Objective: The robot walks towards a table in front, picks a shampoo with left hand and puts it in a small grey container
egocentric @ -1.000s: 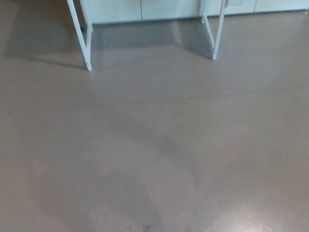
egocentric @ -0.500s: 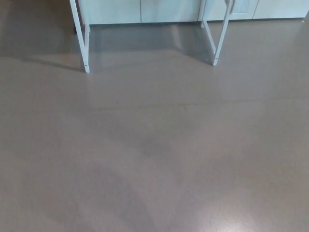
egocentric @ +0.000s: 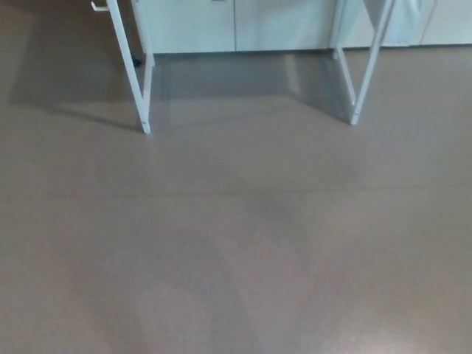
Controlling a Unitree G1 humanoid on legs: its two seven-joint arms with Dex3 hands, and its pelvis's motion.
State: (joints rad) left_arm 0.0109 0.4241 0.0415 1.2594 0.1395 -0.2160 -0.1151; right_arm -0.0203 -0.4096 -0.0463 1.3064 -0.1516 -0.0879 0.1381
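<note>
Only the lower white legs of a table show in the head view, the left leg (egocentric: 133, 74) and the right leg (egocentric: 365, 70), at the top of the picture. The tabletop is out of frame. No shampoo and no small grey container are visible. Neither of my hands nor any part of my arms shows.
Smooth brown-grey floor (egocentric: 236, 243) fills most of the picture. White cabinet fronts (egocentric: 236, 26) run along the back behind the table legs. A faint seam line (egocentric: 221, 193) crosses the floor.
The whole picture has shifted: the table legs now sit lower, larger and a little further right, so the camera has moved closer to the table.
</note>
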